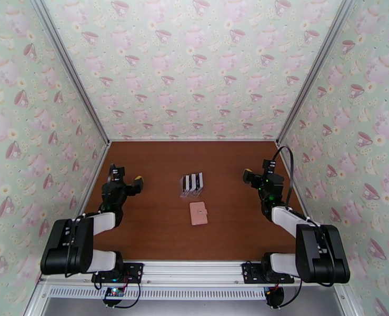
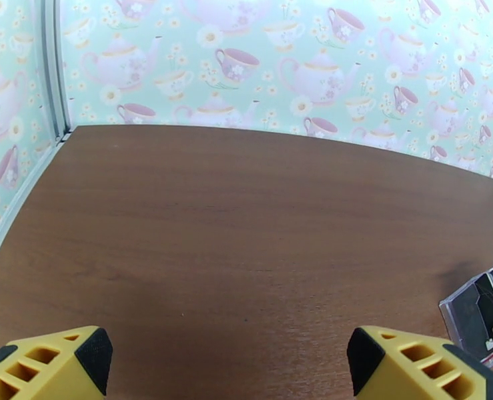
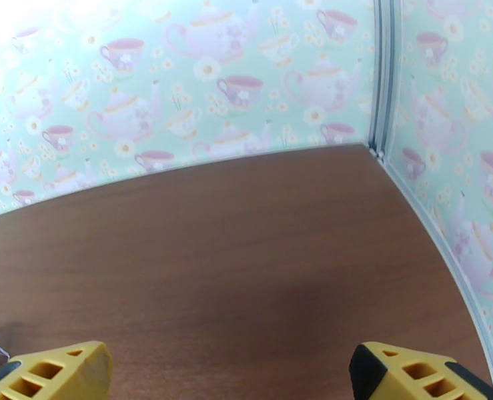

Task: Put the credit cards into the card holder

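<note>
Top view gives the whole layout. The cards (image 1: 192, 181) stand on edge in a clear rack (image 1: 190, 194) mid-table (image 1: 157, 233), reading as black and white stripes from above. The pink holder (image 1: 198, 213) lies flat and closed just on the near side of the rack, not touching it.

The left wrist view adds a close look: the rack's corner sits at the right edge with a black card inside, white lettering on it (too small from above). The right wrist view has a dark sliver at the lower left edge, and I cannot tell what it is.

Relative to the fingers, the rack with its cards sits between the left fingers (image 1: 136, 183) and the right fingers (image 1: 248, 176), well apart from both and roughly level with them. The holder is also between them, but nearer the arm bases than either pair. In the left wrist view the rack is ahead of and outboard of the right-hand yellow tip, near it but apart.

Both pairs of fingers are spread wide, with bare table showing in the gap in each wrist view. Neither pair holds anything or touches cards, rack or holder.
</note>
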